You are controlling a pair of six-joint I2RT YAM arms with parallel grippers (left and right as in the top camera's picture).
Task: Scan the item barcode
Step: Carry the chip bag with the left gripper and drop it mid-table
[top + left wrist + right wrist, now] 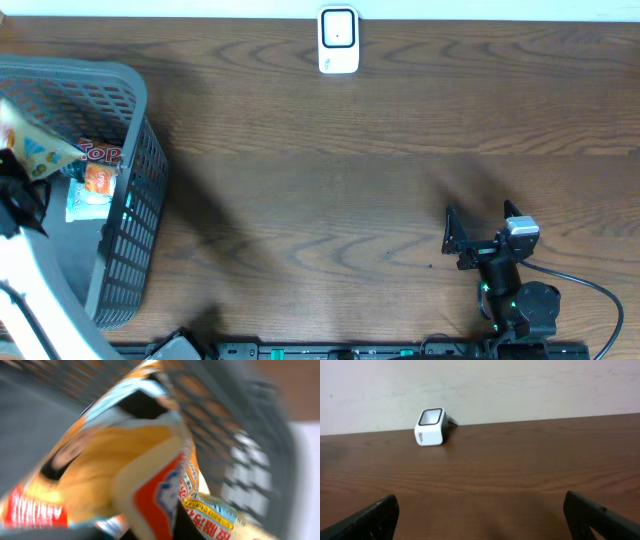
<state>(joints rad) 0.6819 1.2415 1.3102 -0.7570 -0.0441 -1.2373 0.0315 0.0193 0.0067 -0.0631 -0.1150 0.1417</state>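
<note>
A crinkled foil snack packet [30, 148], glossy and printed in orange, yellow, pale blue and red, sits pinched in the closed left end effector [20, 198] at the left rim of a grey plastic basket [135, 215]. The left wrist view is blurred, and the packet's creased face fills about half of it. The basket has rounded corners and lattice walls of thin ribs. Inside it lie a red-lettered pack [100, 153], a small orange pack [100, 181] and a pale blue-and-white pack [84, 206].

The barcode scanner [338, 40], a smooth white block with rounded corners and a dark window, stands at the far edge of the dark, wavy-grained wooden tabletop [330, 190], close to a pale wall [520, 385] and well apart from the packet.

The white left arm [35, 290] rises from the near left corner and reaches over the basket. The black right arm [515, 295] rests low at the near right, a black cable trailing off it. The right end effector [483, 223] faces the scanner, its matte black fingers spread wide around nothing.
</note>
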